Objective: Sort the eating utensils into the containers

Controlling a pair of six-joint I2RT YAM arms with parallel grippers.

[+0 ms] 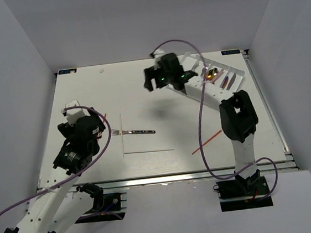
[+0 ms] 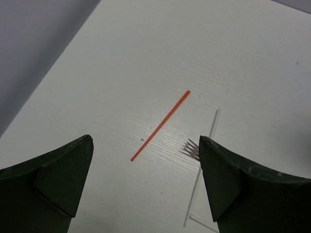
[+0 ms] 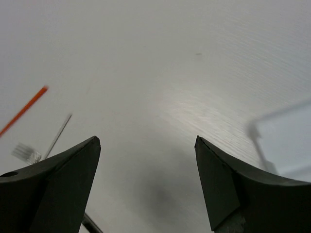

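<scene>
Spread wide and gripping nothing at the left gripper (image 2: 146,139), fingers high over the white counter (image 2: 233,43). Just ahead of the gap between those fingers, flat on the counter, a red chopstick (image 2: 160,125). At the inner edge of the right-hand finger, the tines of a fork (image 2: 192,148), with a pale chopstick (image 2: 214,121) just beyond them. Parted and empty too at the right gripper (image 1: 168,81), raised above the counter. Just to the right of its fingers, the white tray (image 1: 234,67), holding a gold spoon (image 1: 211,75) and purple utensils (image 1: 228,79); cannot tell which compartments. Well behind those fingers, near the right arm's base, a second red chopstick (image 1: 205,142) on the counter.
</scene>
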